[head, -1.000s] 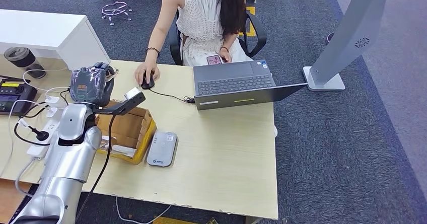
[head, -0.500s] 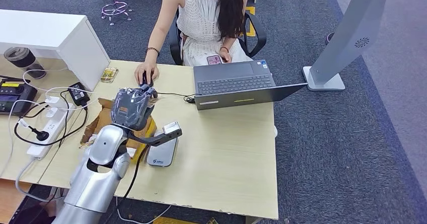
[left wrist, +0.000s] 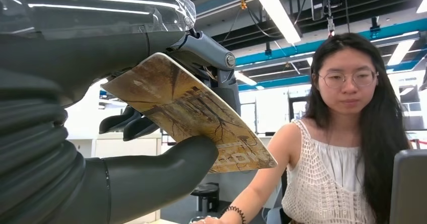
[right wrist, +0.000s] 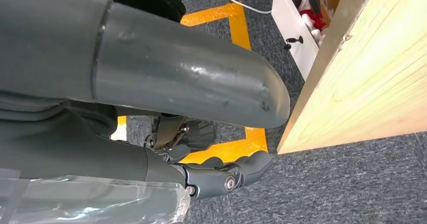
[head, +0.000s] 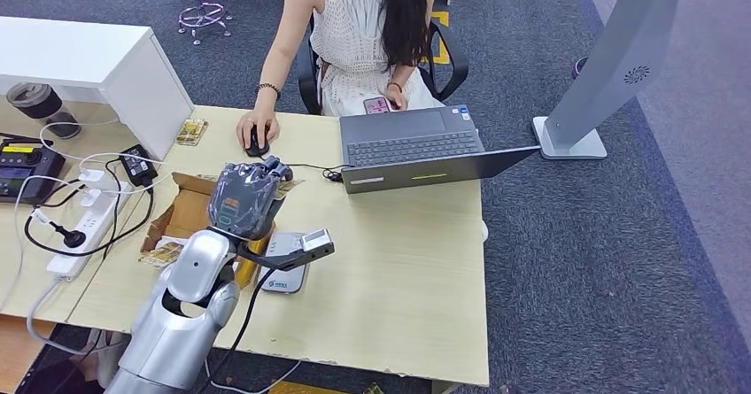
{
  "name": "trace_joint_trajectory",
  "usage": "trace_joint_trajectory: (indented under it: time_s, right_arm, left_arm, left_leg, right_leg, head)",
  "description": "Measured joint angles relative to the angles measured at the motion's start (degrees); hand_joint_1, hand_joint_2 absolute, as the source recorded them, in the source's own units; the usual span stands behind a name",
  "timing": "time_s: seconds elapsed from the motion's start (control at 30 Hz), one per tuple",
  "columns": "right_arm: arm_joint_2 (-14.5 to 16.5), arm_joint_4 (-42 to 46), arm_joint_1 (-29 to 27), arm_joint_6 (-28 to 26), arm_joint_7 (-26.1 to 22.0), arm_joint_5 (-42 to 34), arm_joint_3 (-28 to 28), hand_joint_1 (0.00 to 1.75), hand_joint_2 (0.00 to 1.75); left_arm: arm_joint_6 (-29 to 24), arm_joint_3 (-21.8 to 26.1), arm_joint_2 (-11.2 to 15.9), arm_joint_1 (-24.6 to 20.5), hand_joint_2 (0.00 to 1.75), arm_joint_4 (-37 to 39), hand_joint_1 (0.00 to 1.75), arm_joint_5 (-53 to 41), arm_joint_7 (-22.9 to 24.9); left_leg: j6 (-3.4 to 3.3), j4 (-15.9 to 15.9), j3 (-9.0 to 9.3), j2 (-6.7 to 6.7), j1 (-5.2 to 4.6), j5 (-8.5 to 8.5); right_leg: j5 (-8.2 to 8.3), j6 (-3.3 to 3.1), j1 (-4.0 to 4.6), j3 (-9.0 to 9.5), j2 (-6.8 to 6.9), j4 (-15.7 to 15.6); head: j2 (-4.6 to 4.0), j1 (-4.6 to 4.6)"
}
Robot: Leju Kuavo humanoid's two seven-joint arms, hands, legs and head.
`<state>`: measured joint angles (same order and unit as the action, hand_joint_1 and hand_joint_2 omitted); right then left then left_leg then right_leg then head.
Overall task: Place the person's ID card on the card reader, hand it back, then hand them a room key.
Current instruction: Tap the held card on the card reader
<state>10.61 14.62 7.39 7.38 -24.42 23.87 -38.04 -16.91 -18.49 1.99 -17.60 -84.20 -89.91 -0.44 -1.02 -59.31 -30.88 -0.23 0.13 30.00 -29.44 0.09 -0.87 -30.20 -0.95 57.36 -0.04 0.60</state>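
Note:
My left hand (head: 243, 195) hovers above the desk (head: 398, 261) between the cardboard box (head: 190, 212) and the laptop, reaching toward the seated person (head: 363, 22). It pinches a brown card with a tree picture (left wrist: 191, 110) between thumb (left wrist: 151, 178) and fingers. The grey card reader (head: 285, 274) lies on the desk under my forearm, partly hidden. My right hand (right wrist: 221, 176) hangs beside the desk edge, holding nothing, with its thumb apart from its fingers.
The person's hand rests on a mouse (head: 257, 139); the other holds a phone (head: 376, 104). An open laptop (head: 412, 146) stands at the far right of the desk. Another card (head: 192, 131) lies near the white cabinet (head: 89, 57). Power strip and cables (head: 80, 226) sit left.
My left arm has swung from near the white cabinet at the left toward the desk middle, carrying the card. The person has stayed put.

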Motion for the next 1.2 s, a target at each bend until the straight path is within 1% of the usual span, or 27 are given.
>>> trace_joint_trajectory:
  time_s: [0.1, 0.3, 0.5, 0.67, 0.9, 1.2]
  right_arm:
    - [0.0, 0.0, -0.2, -0.1, -0.1, -0.1, 0.0, 0.00, 0.00]
    - [0.0, 0.1, -0.6, -0.2, -0.4, -0.6, -0.1, 0.00, 0.00]
    - [0.0, 0.1, -0.8, -0.2, -0.8, -1.0, -0.7, 0.00, 0.00]
    - [0.0, 0.2, -0.8, -0.2, -1.0, -0.5, -0.7, 0.00, 0.00]
    - [0.0, 0.5, -0.8, -0.3, -0.7, 0.0, -0.7, 0.00, 0.00]
    - [0.0, 0.5, -0.7, -0.2, -0.3, 0.1, -0.7, 0.00, 0.00]
  left_arm:
    - [2.0, -0.8, 0.0, 0.6, 1.75, -0.3, 1.75, 0.0, 0.7]
    - [11.1, -1.5, 0.1, 2.4, 1.75, 0.1, 1.75, 0.1, 2.6]
    - [14.8, -2.4, 1.1, 4.7, 1.75, 1.6, 1.75, 0.8, 4.1]
    - [16.3, -2.8, 1.6, 5.6, 1.75, 3.4, 1.75, 1.0, 4.7]
    - [18.2, -3.9, 2.1, 5.7, 1.75, 5.8, 1.75, 1.9, 4.7]
    - [20.1, -4.1, 2.7, 5.4, 1.75, 8.1, 1.75, 3.7, 5.0]
  left_leg:
    - [0.00, 0.0, 0.00, 0.00, 0.00, 0.00]
    - [0.00, 0.0, 0.00, 0.00, -0.02, 0.00]
    - [0.00, 0.0, 0.00, 0.00, -0.01, 0.00]
    - [0.00, 0.0, -0.01, 0.00, -0.01, 0.00]
    - [0.00, 0.0, -0.01, 0.00, 0.00, 0.00]
    - [0.00, 0.0, -0.01, -0.01, 0.00, 0.00]
  right_leg:
    - [0.00, 0.00, -0.03, 0.00, 0.00, 0.0]
    - [0.00, 0.00, -0.03, 0.00, 0.00, 0.0]
    - [0.00, 0.00, -0.01, -0.02, 0.00, 0.0]
    - [0.00, 0.00, -0.01, -0.02, 0.00, 0.0]
    - [0.00, 0.00, -0.03, -0.01, 0.00, 0.0]
    - [0.00, 0.00, -0.02, -0.01, 0.01, 0.0]
  head:
    - [0.00, 0.00]
    - [0.00, -0.01]
    - [0.00, -0.01]
    - [0.00, -0.01]
    - [0.00, -0.01]
    - [0.00, -0.01]
